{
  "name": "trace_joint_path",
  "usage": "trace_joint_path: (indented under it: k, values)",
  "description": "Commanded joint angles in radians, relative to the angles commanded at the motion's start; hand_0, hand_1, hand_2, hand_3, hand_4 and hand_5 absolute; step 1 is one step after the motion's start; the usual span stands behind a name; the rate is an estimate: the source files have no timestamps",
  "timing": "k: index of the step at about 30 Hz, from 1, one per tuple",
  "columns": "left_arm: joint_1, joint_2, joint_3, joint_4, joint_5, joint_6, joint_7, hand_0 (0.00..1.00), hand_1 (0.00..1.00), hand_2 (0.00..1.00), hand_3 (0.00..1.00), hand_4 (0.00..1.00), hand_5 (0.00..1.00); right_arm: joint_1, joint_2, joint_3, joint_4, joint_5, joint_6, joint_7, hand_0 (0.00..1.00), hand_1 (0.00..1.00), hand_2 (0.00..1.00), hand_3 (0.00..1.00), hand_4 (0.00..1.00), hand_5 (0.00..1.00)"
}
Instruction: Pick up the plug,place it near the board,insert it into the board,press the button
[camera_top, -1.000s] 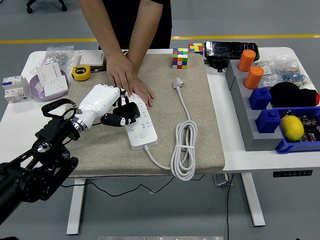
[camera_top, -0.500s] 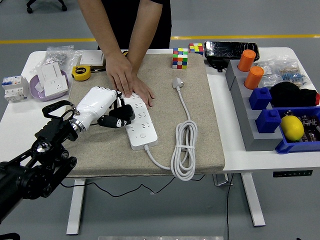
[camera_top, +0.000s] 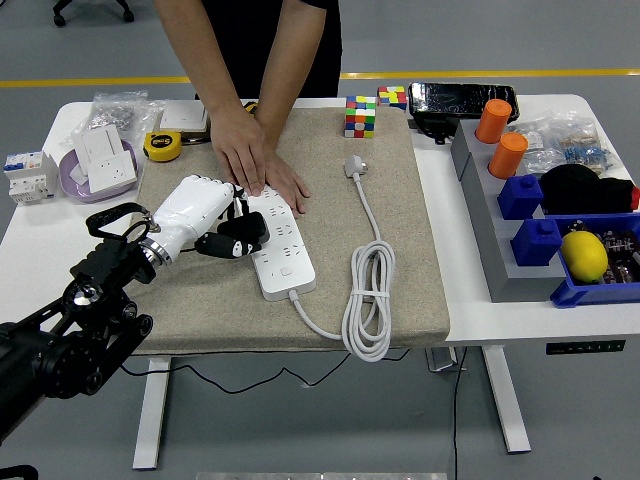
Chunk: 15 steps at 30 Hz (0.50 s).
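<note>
Your left arm comes in from the near left corner and reaches up over the beige mat (camera_top: 420, 260). Its white-backed left hand (camera_top: 205, 215) sits palm-down at the left edge of the white power strip (camera_top: 279, 245), wrist tilted so the knuckles face up and to the right. The dark fingers (camera_top: 240, 226) are curled around a black plug (camera_top: 250, 226), gripping it against the near-left side of the strip; whether its pins are seated in a socket you cannot tell from here. Your right arm does not show.

A person stands at the far side of the table (camera_top: 470, 300) with both hands (camera_top: 255, 160) crossed and pressed flat on the far end of the strip, just beyond your fingers and almost touching them.

The strip lies lengthwise on the mat, its near end carrying a round button (camera_top: 286, 270). From that end a white cable (camera_top: 368, 300) loops into a coil near the mat's front edge and runs far to a white plug head (camera_top: 354, 165) lying loose on the mat.

At the mat's far edge stand two puzzle cubes (camera_top: 360, 115). To the left lie a yellow tape measure (camera_top: 163, 146) and a purple dish (camera_top: 95, 170) holding white switch plates. To the right are orange cylinders (camera_top: 500, 138), blue bins (camera_top: 590, 255) and a yellow lemon (camera_top: 585, 255).
</note>
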Motion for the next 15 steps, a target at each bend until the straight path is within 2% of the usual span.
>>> trace_joint_path:
  k: [15]
  values:
    - [0.000,0.002,0.011,0.025,0.000,0.006,-0.003,0.477,0.375,0.288,0.347,0.514,0.043,-0.002,-0.004,-0.003,0.000,-0.002,0.001,0.000,0.843,0.784,0.770,0.799,0.998,0.952]
